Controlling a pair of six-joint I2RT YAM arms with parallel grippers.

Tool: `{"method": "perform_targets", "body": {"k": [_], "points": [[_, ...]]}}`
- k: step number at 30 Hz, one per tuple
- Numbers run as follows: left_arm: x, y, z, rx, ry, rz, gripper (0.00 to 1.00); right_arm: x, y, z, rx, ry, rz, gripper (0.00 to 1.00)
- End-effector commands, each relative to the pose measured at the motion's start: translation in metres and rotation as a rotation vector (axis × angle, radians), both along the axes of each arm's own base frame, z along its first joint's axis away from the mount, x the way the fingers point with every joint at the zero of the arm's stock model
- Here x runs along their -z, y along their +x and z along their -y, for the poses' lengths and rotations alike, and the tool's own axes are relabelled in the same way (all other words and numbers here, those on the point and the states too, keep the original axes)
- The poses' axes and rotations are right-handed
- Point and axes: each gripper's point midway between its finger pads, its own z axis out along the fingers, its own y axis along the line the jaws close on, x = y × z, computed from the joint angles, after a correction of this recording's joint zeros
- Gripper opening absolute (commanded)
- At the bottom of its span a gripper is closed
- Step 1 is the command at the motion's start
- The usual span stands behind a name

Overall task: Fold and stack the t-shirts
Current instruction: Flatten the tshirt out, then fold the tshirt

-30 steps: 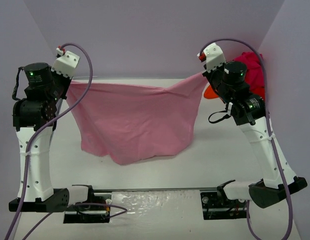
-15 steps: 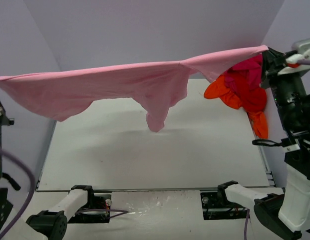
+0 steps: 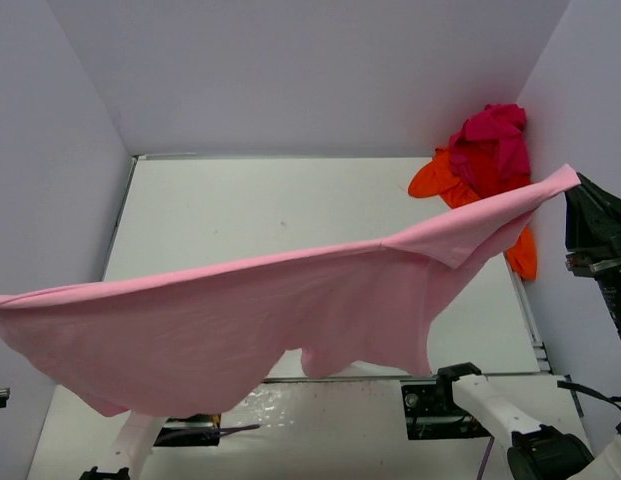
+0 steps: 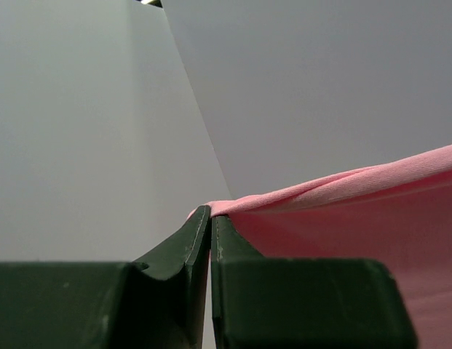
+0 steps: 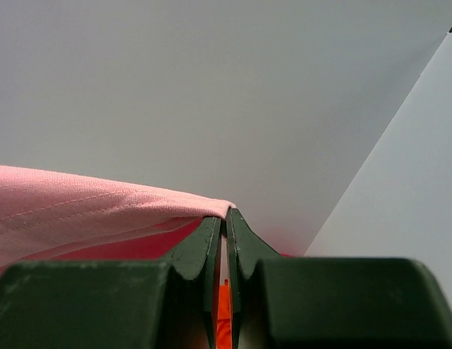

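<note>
T-shirt (image 3: pixel 240 320) (pink) stretched between left gripper (image 4: pixel 210 213) and right gripper (image 5: pixel 226 214), both clamped

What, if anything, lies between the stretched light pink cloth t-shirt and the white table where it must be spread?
Nothing visible does. The white table beneath the light pink cloth t-shirt looks bare; the heap of orange, red and magenta t-shirts sits aside in the far right corner. The shirt hides the near strip.

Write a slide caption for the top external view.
Light pink cloth t-shirt held stretched above the table; crumpled orange, red and magenta t-shirts heaped far right.
</note>
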Motion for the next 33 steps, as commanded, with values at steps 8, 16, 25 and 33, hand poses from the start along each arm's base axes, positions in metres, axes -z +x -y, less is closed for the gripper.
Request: {"method": "perform_targets", "body": {"k": [8,16,25,33], "points": [[0.045,0.127,0.007,0.024,0.035,-0.326,0.00,0.021,0.064,0.002,0.082,-0.087,-0.111,0.04],[0.151,0.282,0.017,0.082,0.119,-0.754,0.00,0.100,0.188,-0.005,0.142,-0.149,-0.376,0.01],[0.299,0.411,0.017,0.123,0.197,-1.084,0.00,0.254,0.347,-0.034,0.186,-0.283,-0.706,0.00],[0.401,0.518,-0.038,-0.036,0.169,-1.206,0.00,0.391,0.464,-0.061,0.309,-0.436,-0.871,0.00]]}}
